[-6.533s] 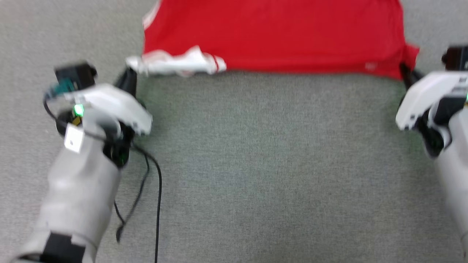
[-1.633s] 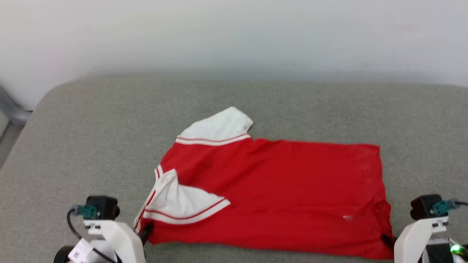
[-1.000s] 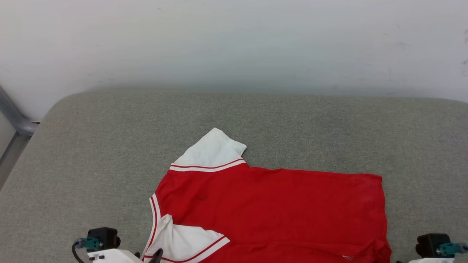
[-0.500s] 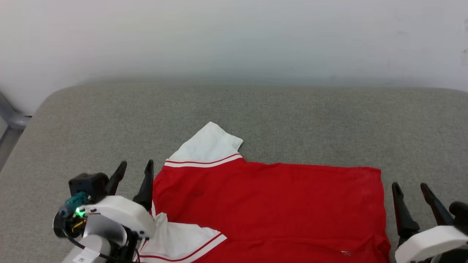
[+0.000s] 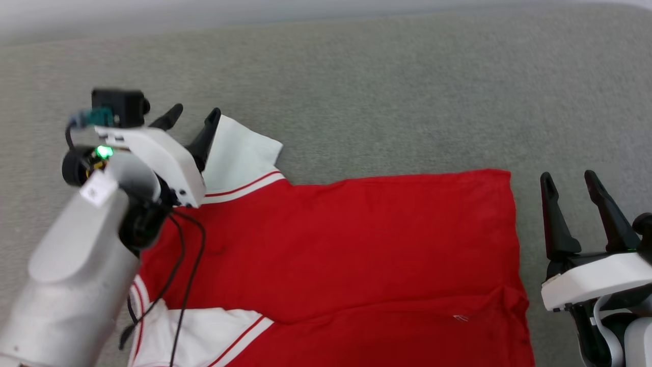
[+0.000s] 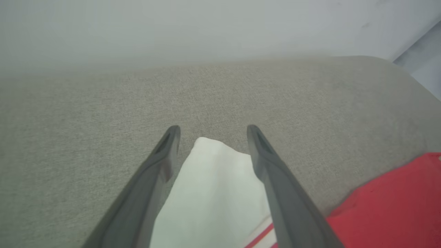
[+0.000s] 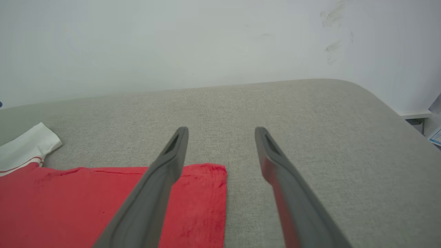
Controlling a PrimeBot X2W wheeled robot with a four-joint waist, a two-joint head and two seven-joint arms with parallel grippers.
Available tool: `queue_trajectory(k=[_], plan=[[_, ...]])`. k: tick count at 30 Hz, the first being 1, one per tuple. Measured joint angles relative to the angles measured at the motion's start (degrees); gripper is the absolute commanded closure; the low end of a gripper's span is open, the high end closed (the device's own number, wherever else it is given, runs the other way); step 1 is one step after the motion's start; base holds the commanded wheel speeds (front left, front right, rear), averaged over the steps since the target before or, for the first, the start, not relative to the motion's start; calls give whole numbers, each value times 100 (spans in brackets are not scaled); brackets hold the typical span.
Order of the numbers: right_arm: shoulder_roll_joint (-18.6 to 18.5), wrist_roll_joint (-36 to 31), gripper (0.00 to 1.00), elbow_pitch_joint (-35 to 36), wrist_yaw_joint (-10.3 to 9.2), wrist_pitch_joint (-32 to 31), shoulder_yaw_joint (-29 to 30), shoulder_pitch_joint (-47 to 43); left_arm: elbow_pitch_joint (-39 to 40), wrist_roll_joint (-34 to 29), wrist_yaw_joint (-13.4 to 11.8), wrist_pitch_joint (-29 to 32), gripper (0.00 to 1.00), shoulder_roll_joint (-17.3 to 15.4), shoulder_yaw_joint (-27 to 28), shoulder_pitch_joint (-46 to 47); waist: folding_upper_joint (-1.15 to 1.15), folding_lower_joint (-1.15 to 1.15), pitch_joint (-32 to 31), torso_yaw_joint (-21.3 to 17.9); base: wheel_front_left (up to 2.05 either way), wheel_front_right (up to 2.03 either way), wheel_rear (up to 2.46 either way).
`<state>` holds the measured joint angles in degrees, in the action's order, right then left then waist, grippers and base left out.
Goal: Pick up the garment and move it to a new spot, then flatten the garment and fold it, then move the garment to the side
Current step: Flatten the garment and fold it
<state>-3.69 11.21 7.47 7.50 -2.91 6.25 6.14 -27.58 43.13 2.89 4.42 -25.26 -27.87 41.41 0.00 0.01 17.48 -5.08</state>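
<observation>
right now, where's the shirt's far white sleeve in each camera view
Head view: far white sleeve upper left, beside the left gripper's fingertips.
Left wrist view: bottom centre, seen between the open fingers.
Right wrist view: left edge, mid-height.
Shared landmark: the red stripes at the sleeve's seam.

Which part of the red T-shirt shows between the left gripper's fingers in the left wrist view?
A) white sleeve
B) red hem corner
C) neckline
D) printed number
A: the white sleeve of the red T-shirt shows between the jaws of the left gripper, which stand wide apart.
</observation>
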Motion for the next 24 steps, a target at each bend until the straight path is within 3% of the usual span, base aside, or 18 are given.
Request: queue_trajectory(k=[4,8,13,16,17,18,19,20,24], plan=[[19,36,0,-98,0,-8,-26,64,-410,296,268,1105,0,-168,-169,559,0,0,217,-231,0,0,0],[37,96,0,-211,0,36,-105,97,-743,582,368,2214,0,-334,-348,898,0,0,363,-435,0,0,0],[53,168,0,-330,0,94,-141,202,-1111,754,365,3289,0,-510,-520,1164,0,0,541,-630,0,0,0],[57,250,0,-391,0,105,-151,208,-1237,855,223,3753,4,-513,-535,1311,0,-1,626,-715,0,0,0],[57,285,0,-413,0,87,-166,211,-1258,883,185,3860,44,-490,-535,1335,0,-2,651,-734,0,0,0],[59,328,0,-432,0,80,-188,211,-1274,909,156,3933,56,-488,-534,1365,0,-2,671,-748,0,0,0],[60,355,0,-443,0,76,-207,214,-1278,909,142,3952,95,-483,-534,1377,0,-2,691,-756,0,0,0],[62,377,0,-459,0,44,-231,233,-1280,907,136,3951,100,-479,-534,1378,0,-3,710,-761,0,0,0],[63,578,0,-564,0,-135,-408,412,-1334,920,113,3771,100,-463,-513,1380,0,-2,733,-753,0,0,0]])
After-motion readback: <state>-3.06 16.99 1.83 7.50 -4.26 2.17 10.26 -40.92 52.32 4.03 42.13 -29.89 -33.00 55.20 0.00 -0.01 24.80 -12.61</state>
